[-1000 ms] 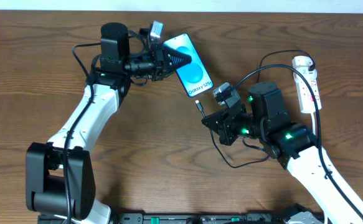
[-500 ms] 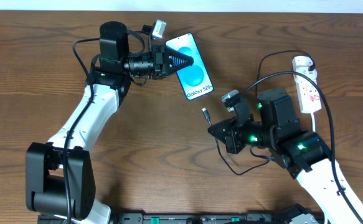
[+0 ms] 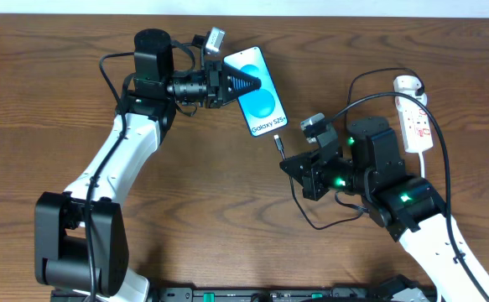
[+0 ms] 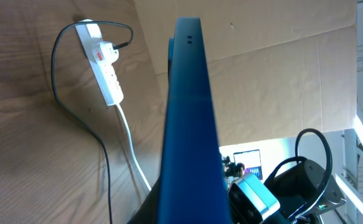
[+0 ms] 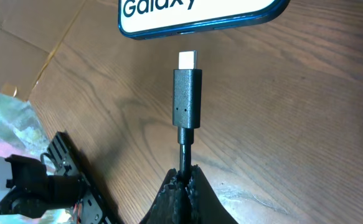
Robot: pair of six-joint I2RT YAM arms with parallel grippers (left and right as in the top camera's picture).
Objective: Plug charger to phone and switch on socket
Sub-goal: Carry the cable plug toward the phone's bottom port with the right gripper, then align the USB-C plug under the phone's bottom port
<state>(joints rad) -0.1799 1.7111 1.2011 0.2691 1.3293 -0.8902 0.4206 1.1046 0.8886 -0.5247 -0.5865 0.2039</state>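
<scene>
The phone (image 3: 262, 101) reads "Galaxy S25" at the lower end of its screen

Wooden table (image 3: 43, 101) bearing white socket (image 3: 415, 117)

Overhead looks straight down on the whole table (image 3: 43, 126). Both wrist cams sit super close and share the phone (image 4: 187, 124): left edge-on, right facing its bottom.

There is one phone (image 3: 258, 94), one charger (image 5: 187, 99) (with one plug tip (image 5: 188, 60) showing in the right wrist view) and one socket (image 3: 418, 126), the socket on a single bench (image 3: 59, 101). Two arms are there, a left arm (image 3: 127, 143) and a right arm (image 3: 429, 226). Each carries one hand, so two in all: the left hand (image 3: 246, 82) and the right hand (image 5: 184, 180).
</scene>
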